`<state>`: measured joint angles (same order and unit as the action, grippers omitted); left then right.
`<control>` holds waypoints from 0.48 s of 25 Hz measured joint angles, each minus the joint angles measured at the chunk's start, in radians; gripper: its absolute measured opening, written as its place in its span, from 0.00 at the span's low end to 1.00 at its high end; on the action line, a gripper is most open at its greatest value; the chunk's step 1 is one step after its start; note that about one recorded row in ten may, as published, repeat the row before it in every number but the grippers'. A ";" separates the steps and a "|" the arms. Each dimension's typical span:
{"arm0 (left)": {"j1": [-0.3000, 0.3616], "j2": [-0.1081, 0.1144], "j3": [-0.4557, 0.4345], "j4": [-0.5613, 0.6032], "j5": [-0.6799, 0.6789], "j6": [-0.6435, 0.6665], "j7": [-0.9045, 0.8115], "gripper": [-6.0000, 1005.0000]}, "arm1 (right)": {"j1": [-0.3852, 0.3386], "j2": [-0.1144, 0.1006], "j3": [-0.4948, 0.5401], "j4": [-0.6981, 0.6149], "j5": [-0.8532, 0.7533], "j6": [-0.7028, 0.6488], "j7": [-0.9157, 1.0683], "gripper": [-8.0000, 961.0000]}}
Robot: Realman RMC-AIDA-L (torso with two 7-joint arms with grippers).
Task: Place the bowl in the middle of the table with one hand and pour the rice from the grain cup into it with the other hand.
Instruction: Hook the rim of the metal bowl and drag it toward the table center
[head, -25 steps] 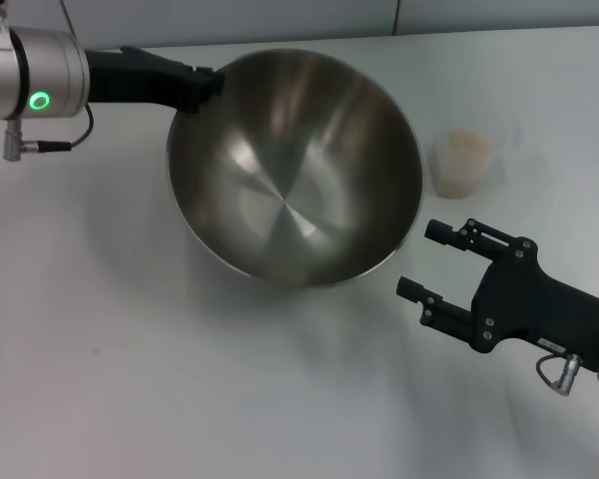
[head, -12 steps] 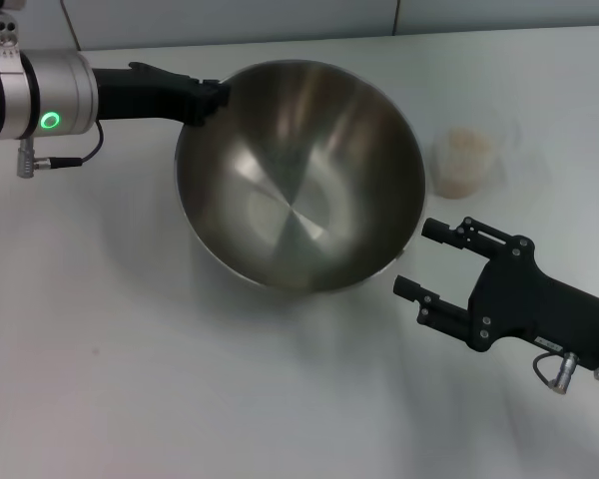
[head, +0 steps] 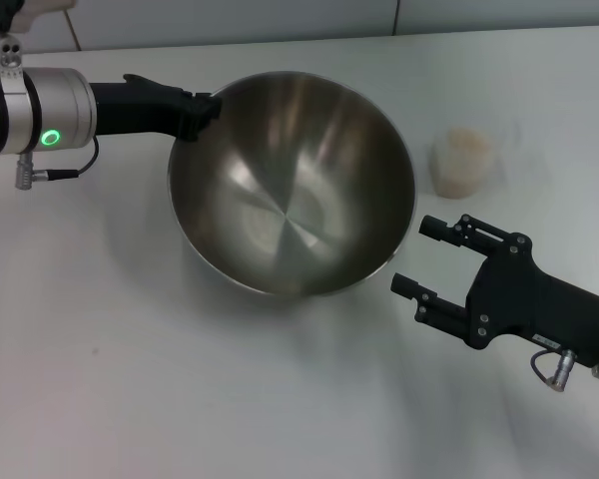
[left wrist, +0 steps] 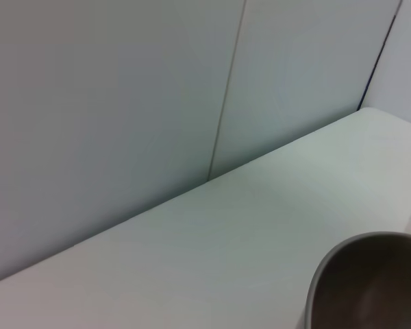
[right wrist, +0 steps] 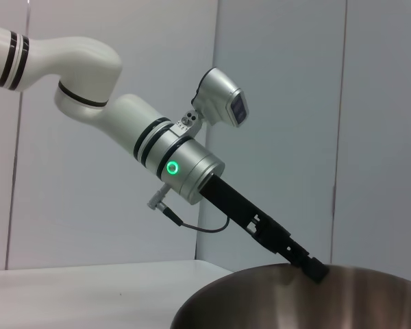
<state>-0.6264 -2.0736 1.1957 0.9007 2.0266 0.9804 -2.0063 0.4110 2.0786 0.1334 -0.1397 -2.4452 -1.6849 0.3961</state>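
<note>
Since the earlier frames our left gripper [head: 202, 108] has drawn the bowl [head: 292, 185] slightly back toward our left, so its rim now sits a little farther from the cup [head: 461, 160], while our right gripper [head: 421, 259] has barely shifted. We see the bowl as a wide round basin of brushed steel, its inside streaked with soft reflections that run down to a small flat base; it appears tipped, with the rim raised on the held side, and a faint shadow spreads on the table [head: 180, 379] beneath it. Our left gripper is a slim black tool at the end of a silver wrist with a green light, and it is pinched on the rim at the bowl's far left edge; the right wrist view shows that same black tip [right wrist: 308, 266] meeting the curved steel edge [right wrist: 315, 295]. Our right gripper hovers just off the bowl's near right side, touching nothing, its two black screw-studded fingers [head: 449, 231] spread apart and pointing at the bowl. The cup stands upright on the smooth white table beyond that gripper, clear-walled and nearly see-through, filled with a pale grainy mass of rice [head: 463, 150]. From the left wrist view we catch only a dark arc of the bowl [left wrist: 370, 281] against the table and grey wall panels [left wrist: 123, 103].
</note>
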 joint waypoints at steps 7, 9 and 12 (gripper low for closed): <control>0.007 -0.002 0.012 -0.005 -0.070 -0.011 0.140 0.05 | 0.004 0.000 0.000 -0.004 0.001 0.000 0.000 0.70; 0.026 -0.003 0.039 -0.014 -0.153 -0.036 0.225 0.05 | 0.005 0.000 0.000 -0.004 0.002 0.003 0.000 0.70; 0.041 0.000 0.053 -0.016 -0.198 -0.076 0.236 0.14 | 0.006 0.000 0.000 -0.004 0.007 0.004 -0.001 0.70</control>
<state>-0.5854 -2.0736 1.2491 0.8845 1.8288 0.9040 -1.7702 0.4168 2.0786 0.1334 -0.1437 -2.4381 -1.6809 0.3956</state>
